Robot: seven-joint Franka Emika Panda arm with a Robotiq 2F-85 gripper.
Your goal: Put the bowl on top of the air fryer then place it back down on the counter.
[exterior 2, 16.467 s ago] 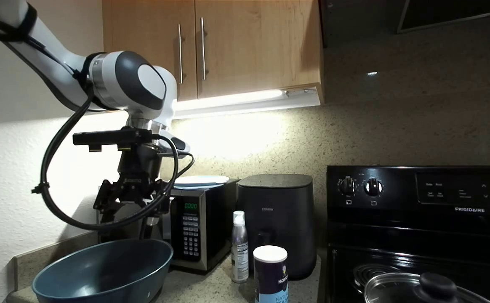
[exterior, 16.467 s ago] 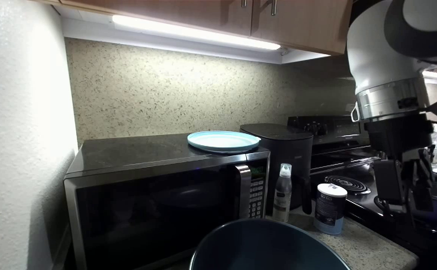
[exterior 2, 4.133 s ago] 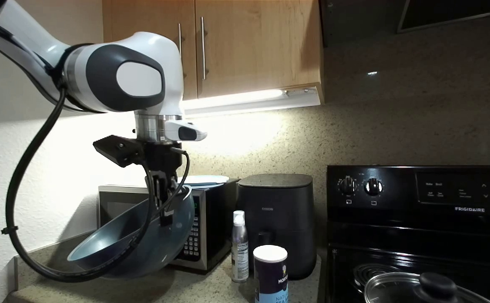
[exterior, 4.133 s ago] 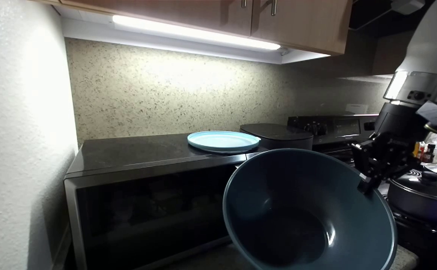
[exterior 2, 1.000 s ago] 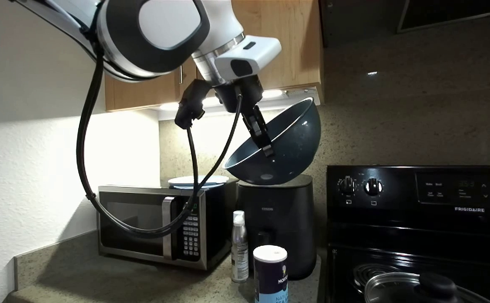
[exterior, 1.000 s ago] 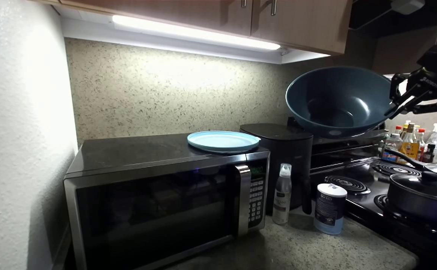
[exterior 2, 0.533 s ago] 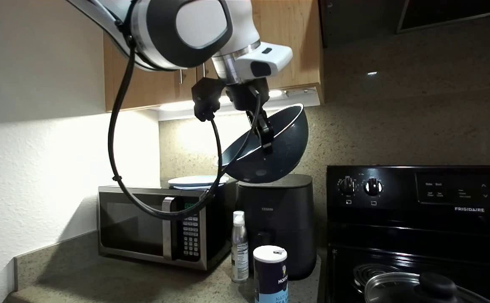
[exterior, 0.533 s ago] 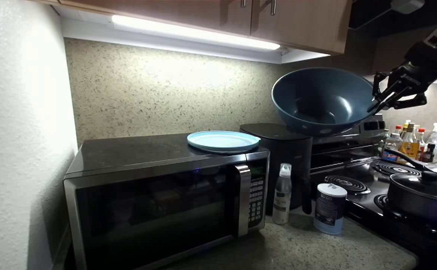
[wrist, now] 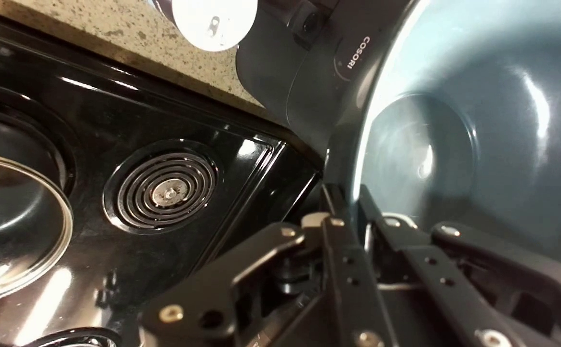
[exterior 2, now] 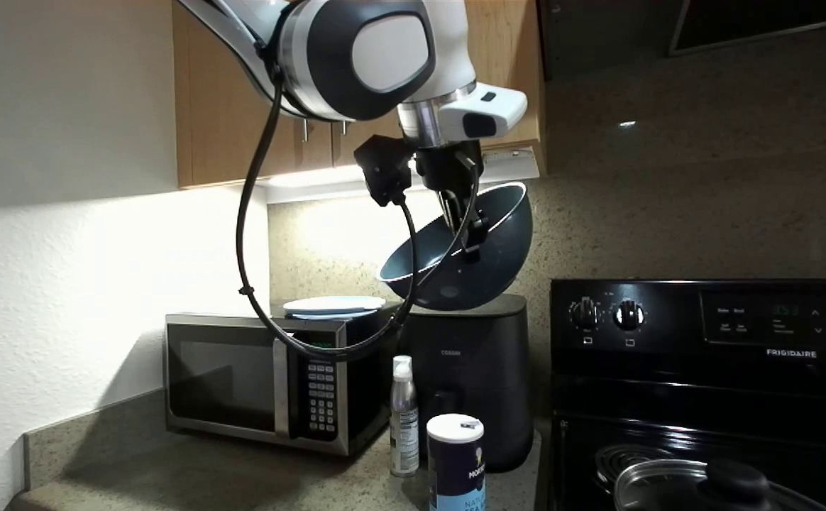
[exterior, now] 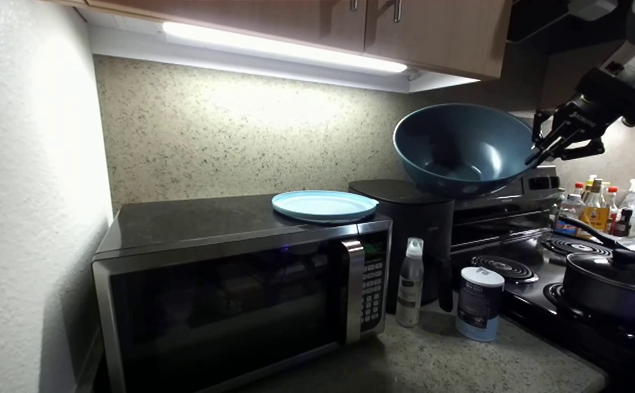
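Two placings remain, I judge: the bowl [exterior: 462, 147] is off the counter [exterior 2: 193, 475], rim clamped in my gripper [wrist: 349, 195], and tilted at the top front edge of the air fryer [exterior 2: 473, 380], contact unclear. Seating it there comes first, then its return.

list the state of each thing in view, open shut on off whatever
Air fryer, upright, drawer looks shut
Bowl, tilted, held up by its rim; contact with air fryer unclear
Gripper, shut on the bowl's rim
Microwave, door shut, display lit
Pale-blue plate, flat on the microwave
Spray bottle, upright, capped
Morton canister, upright, lid on
Pot, lid on
Coil burners, not glowing
Cabinet light, on
Cabinet doors, shut
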